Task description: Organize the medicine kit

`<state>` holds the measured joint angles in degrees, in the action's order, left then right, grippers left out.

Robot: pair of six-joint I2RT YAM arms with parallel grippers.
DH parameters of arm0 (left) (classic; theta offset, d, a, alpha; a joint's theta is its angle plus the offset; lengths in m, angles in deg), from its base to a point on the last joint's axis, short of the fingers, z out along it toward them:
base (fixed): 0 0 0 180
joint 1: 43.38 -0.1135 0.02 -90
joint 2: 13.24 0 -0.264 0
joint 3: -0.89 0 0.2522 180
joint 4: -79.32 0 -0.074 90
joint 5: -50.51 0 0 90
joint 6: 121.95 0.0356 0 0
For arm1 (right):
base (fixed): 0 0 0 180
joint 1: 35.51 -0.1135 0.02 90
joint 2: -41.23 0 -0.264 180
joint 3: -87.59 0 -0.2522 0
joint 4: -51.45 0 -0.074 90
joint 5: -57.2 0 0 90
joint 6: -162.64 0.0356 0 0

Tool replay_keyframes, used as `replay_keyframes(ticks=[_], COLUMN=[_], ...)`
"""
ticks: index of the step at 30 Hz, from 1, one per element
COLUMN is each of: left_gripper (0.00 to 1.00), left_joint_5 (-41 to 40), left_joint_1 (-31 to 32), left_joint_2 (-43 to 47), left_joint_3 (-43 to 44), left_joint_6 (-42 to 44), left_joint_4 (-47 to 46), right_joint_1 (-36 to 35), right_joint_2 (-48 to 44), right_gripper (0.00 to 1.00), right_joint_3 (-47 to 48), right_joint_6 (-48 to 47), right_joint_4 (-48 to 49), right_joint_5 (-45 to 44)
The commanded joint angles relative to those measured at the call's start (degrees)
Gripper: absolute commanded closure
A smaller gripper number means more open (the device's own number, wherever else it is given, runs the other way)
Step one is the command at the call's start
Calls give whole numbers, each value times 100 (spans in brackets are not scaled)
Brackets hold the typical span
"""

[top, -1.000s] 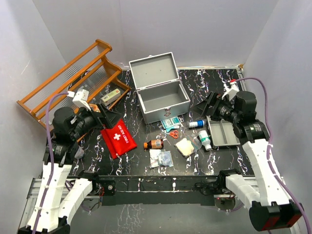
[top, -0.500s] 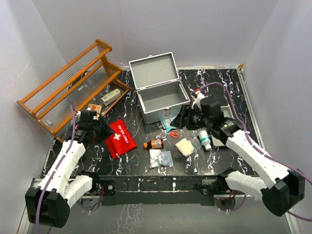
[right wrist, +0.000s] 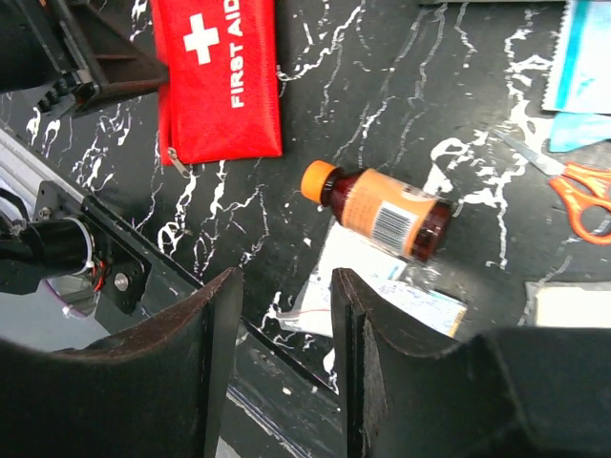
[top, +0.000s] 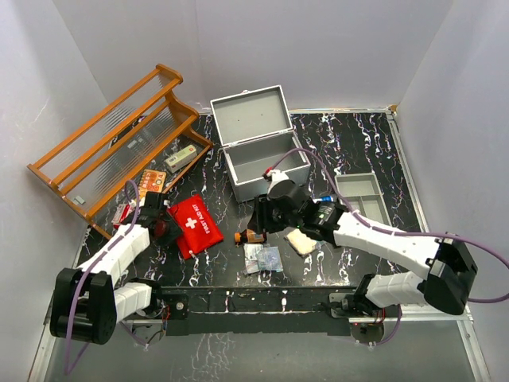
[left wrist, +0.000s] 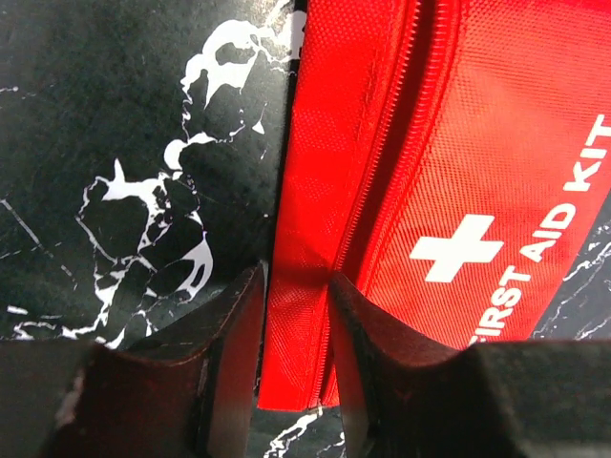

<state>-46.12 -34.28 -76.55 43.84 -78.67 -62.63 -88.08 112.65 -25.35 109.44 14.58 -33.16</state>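
The medicine kit (top: 270, 181), a grey metal box, stands at the back centre with its lid open. A red first-aid pouch (top: 195, 224) lies flat, front left. My left gripper (top: 165, 227) is down at the pouch's left edge. In the left wrist view its fingers (left wrist: 234, 343) are closing on the zipped edge of the pouch (left wrist: 458, 191). My right gripper (top: 258, 216) hovers low in front of the kit, open, with nothing between its fingers (right wrist: 220, 315). An amber bottle with an orange cap (right wrist: 387, 212) lies on its side just beyond them.
A wooden rack (top: 119, 139) leans at the back left, with an orange box (top: 151, 181) at its foot. A shallow grey divided tray (top: 362, 195) sits at the right. White packets (top: 262, 257), a gauze pad (top: 302, 240) and orange scissors (right wrist: 582, 196) lie near the bottle.
The right arm has swung inward. The left gripper came down onto the pouch's edge and is closing on it. The right gripper moved left from the tray to above the bottle, its jaws narrowing.
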Motion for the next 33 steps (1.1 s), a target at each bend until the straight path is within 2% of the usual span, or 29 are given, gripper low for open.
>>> replay_keyframes(ticks=[1, 5, 8, 10, 13, 14, 21, 28, 33], left_gripper=[67, 66, 71, 78, 97, 100, 100, 100, 100], left_joint_5=[126, 260, 238, 210, 223, 252, 435, 927, 1189], left_joint_1=[-40, -45, -40, -40, -40, -40, -40, -40, -40], left_joint_2=[-168, -301, -320, -340, -260, -209, 400, 970, 1188], left_joint_3=[-163, -263, -328, -286, -180, -122, 514, 1157, 1375], left_joint_6=[76, 146, 184, 208, 310, 341, 575, 723, 849], left_joint_4=[-488, -584, -635, -576, -498, -444, 406, 1141, 1303], right_joint_1=[-302, -503, -625, -692, -735, -736, -775, -944, -1006], right_joint_2=[205, 447, 644, 766, 916, 952, 1392, 2292, 2891], right_gripper=[60, 60, 60, 60, 61, 61, 61, 54, 50], right_joint_3=[447, 589, 698, 748, 778, 779, 994, 1858, 2431], right_joint_6=[107, 104, 83, 87, 137, 155, 217, 487, 684], right_joint_4=[637, 735, 779, 823, 907, 956, 1241, 1308, 1260], right_joint_5=[-397, -477, -568, -624, -671, -665, -363, -305, -400])
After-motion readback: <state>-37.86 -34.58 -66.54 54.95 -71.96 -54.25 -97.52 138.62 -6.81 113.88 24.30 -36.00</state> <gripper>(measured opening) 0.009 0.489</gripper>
